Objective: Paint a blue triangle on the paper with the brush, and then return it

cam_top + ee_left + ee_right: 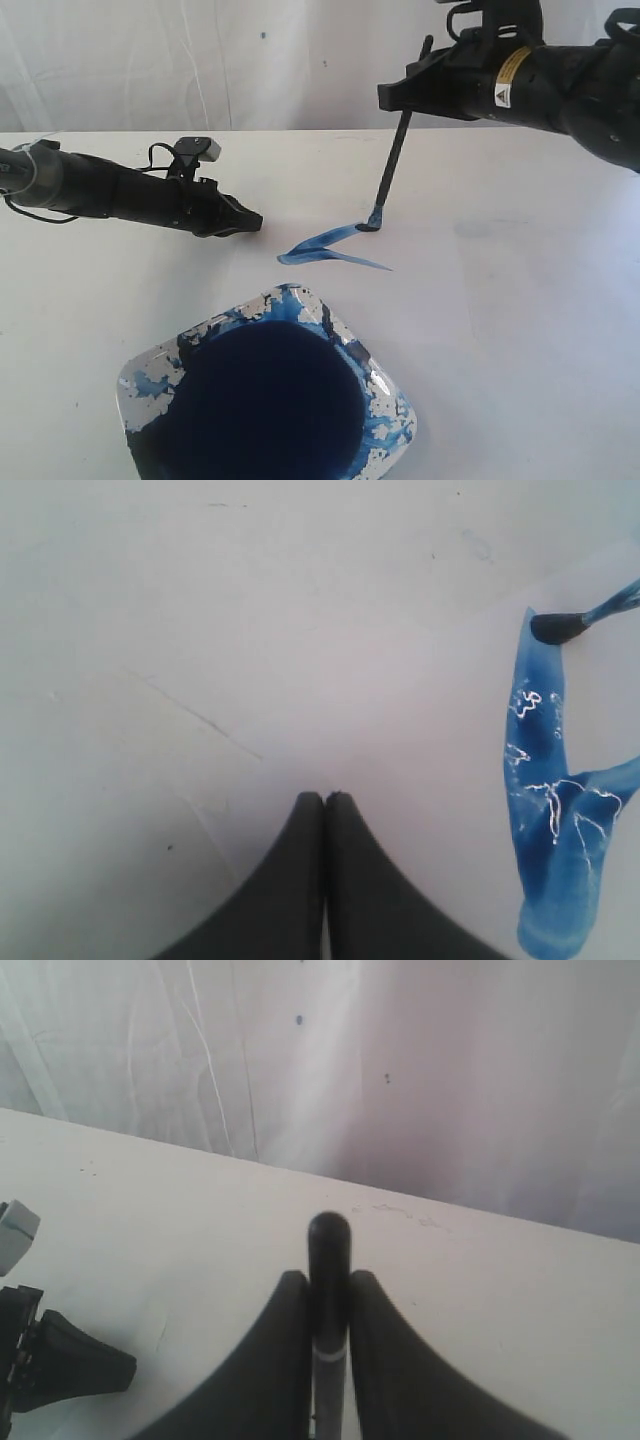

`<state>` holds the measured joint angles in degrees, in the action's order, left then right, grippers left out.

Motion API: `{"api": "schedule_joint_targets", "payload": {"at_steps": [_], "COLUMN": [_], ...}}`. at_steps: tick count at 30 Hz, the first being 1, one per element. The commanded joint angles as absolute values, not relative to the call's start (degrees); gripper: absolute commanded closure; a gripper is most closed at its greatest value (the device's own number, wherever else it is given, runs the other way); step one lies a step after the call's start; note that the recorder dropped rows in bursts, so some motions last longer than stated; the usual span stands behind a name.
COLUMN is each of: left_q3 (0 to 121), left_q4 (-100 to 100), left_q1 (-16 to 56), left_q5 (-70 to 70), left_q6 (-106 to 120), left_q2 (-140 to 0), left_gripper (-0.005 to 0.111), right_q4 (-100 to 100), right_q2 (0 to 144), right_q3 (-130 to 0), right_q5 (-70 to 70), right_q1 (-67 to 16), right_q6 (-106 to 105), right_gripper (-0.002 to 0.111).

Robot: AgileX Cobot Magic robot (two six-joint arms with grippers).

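The brush point(392, 170) stands steeply tilted, my right gripper point(400, 95) shut on its black upper handle point(328, 1240). Its blue-stained tip point(555, 628) touches the paper point(430, 740) at the end of a wet stroke. The blue triangle point(330, 246) shows as two uneven blue strokes meeting in a point on the left, open on the right. Left of that point, my left gripper point(252, 220) sits low over the paper, shut with nothing between its fingers point(300, 840). The paper's edges barely show in the exterior view.
A square dish point(140, 385) with a dark blue paint pool stands near the front edge, just in front of the strokes. A white curtain hangs behind the table. My left gripper point(60, 1365) also shows in the right wrist view.
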<state>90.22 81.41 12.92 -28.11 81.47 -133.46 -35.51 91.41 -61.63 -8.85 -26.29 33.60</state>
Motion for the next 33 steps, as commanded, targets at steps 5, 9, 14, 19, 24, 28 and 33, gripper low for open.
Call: {"api": "schedule_joint_targets", "payload": {"at_steps": [5, 9, 14, 19, 24, 28, 33], "left_q3": [90.36, 90.36, 90.36, 90.36, 90.36, 90.36, 90.36], "left_q4": [82.14, 82.14, 82.14, 82.14, 82.14, 82.14, 82.14], "left_q1": [13.12, 13.12, 13.12, 13.12, 13.12, 13.12, 13.12], "left_q5": [-28.85, -28.85, -28.85, -28.85, -28.85, -28.85, -28.85], "left_q6": [81.13, 81.13, 81.13, 81.13, 81.13, 81.13, 81.13], "left_q2": [-133.51, -133.51, -133.51, -133.51, -133.51, -133.51, -133.51], "left_gripper": [0.107, 0.107, 0.107, 0.107, 0.107, 0.107, 0.107], "right_q4": [-35.70, -35.70, -35.70, -35.47, -35.20, -33.97, -32.99], "right_q2": [89.75, 88.97, 88.10, 86.32, 85.63, 84.57, 82.16], "right_q3": [-61.51, -61.51, -61.51, -61.51, -61.51, -61.51, -61.51], "right_q5": [-2.46, 0.69, 5.66, 9.45, 14.59, 16.53, 19.76], "right_q1": [-27.86, -29.42, -30.81, -32.72, -35.99, -37.18, -37.32], "right_q6": [33.87, 33.87, 33.59, 33.58, 33.58, 33.58, 33.21], "right_gripper": [0.108, 0.108, 0.108, 0.108, 0.108, 0.108, 0.108]}}
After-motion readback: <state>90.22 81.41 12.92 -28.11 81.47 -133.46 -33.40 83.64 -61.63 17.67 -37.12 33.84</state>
